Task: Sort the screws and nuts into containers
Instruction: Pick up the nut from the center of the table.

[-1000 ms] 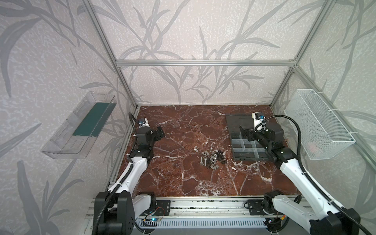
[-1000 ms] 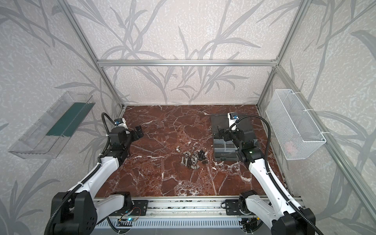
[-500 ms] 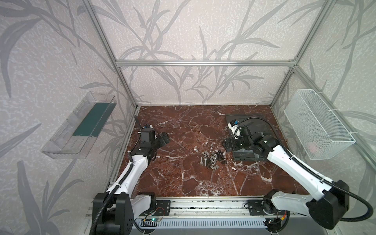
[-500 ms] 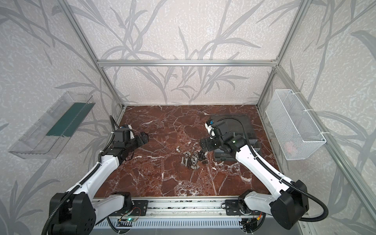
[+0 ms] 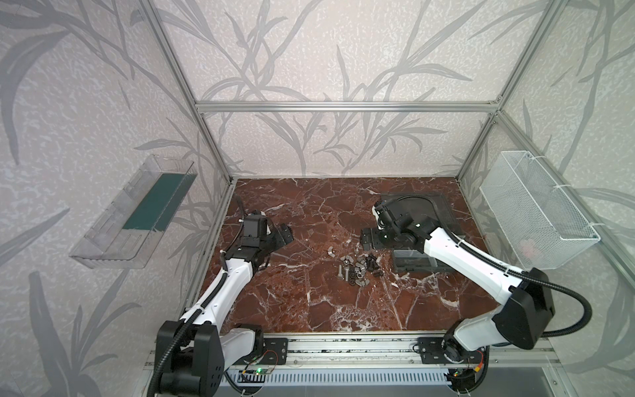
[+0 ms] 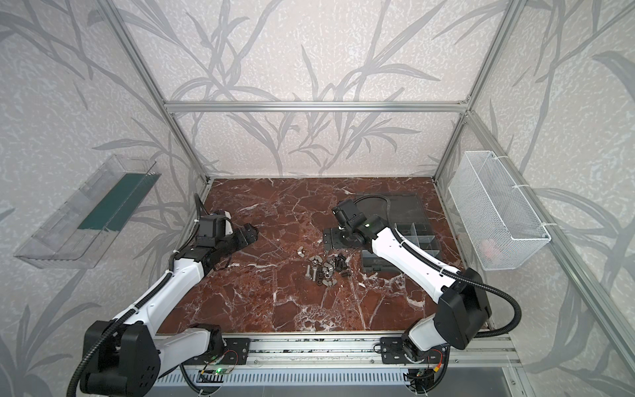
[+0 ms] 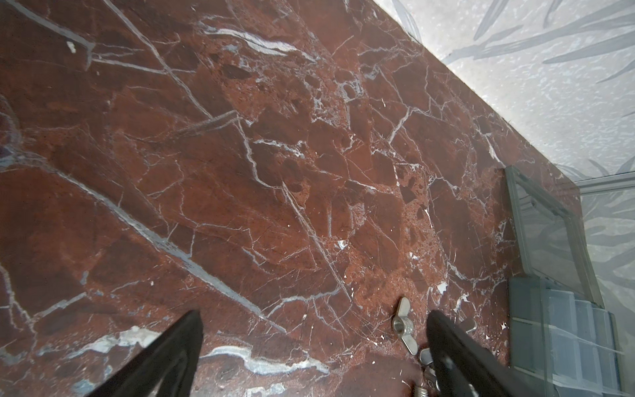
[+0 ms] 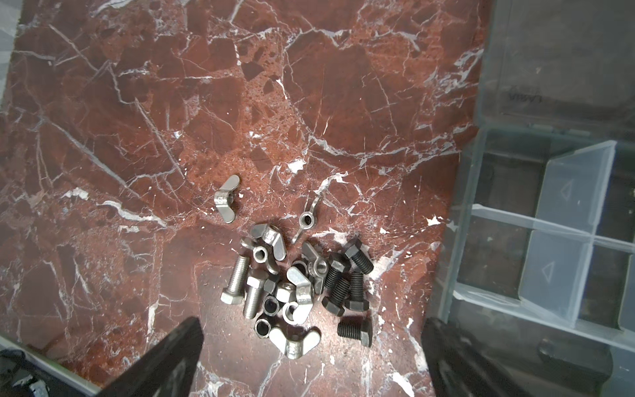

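In both top views the left gripper hangs over the marble table near its left edge. Bare stone runs from it to the middle. The right gripper sits just behind the heap of screws and nuts at the table's centre. Its arm crosses over the containers, which stand near the right edge. Their lid lies flat toward the back wall. The front half of the table is open. A wire basket hangs on the right wall and a clear tray on the left, both off the table.

In the left wrist view the left gripper has its black fingers spread wide with nothing between them but stone. One wing nut lies just beside the finger nearer the containers. Wide bare marble reaches to the back wall.

In the right wrist view the right gripper also holds its fingers spread wide, gripping nothing. The heap lies just ahead of the tips, with silver screws, black ones and nuts touching. One wing nut lies apart on the far side. The containers' clear wall runs close beside the black screws, not touching.
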Controlling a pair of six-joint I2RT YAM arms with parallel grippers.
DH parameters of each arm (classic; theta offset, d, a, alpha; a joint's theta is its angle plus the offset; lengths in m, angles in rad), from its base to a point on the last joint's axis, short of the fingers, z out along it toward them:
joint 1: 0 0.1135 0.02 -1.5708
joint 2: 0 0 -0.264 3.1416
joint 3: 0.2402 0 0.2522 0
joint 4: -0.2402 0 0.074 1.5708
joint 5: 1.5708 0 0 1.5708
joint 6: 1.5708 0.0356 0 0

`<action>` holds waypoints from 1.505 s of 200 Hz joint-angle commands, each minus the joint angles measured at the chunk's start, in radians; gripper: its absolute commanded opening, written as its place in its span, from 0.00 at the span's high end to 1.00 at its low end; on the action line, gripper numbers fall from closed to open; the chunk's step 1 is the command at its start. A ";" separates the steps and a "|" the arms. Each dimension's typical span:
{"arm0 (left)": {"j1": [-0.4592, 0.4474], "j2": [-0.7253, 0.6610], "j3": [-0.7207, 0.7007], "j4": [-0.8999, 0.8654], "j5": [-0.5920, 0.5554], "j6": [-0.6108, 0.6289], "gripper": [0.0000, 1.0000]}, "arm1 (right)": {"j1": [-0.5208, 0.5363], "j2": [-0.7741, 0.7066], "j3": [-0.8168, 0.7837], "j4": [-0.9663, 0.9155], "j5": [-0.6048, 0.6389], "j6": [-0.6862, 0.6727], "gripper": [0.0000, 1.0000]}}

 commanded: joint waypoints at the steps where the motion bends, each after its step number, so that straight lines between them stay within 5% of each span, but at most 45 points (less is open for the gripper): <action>1: -0.012 0.008 0.027 -0.028 -0.004 0.001 0.01 | 0.010 0.067 0.061 -0.083 0.043 0.083 0.00; 142: -0.063 0.046 0.039 -0.077 -0.104 0.077 0.01 | 0.062 0.331 0.213 -0.092 0.023 0.188 0.00; 301: -0.067 0.041 0.032 -0.068 -0.103 0.105 0.01 | 0.065 0.518 0.343 -0.157 0.044 0.208 0.20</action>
